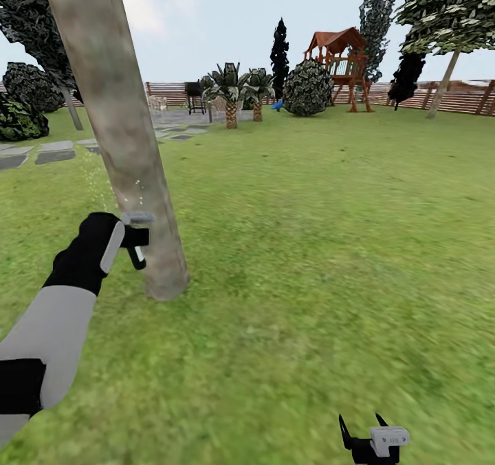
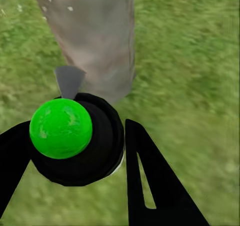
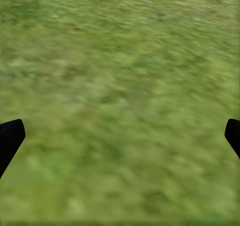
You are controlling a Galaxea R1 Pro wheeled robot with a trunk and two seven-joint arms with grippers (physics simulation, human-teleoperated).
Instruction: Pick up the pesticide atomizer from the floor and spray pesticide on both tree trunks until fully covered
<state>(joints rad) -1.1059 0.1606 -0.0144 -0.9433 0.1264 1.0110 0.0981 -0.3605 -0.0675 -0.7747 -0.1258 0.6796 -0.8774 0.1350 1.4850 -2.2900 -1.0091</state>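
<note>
The pesticide atomizer (image 2: 75, 138) sat pinched in the left gripper (image 1: 134, 238), its black, green-topped head just beside the lower tree trunk (image 1: 117, 115), where a few pale droplets flecked the bark above the nozzle. To coat the trunk fully, the nozzle probably needed to stay aimed squarely at the bark while sweeping up and around it. The right gripper (image 1: 364, 429) hung spread and empty over the grass (image 1: 330, 245).
</note>
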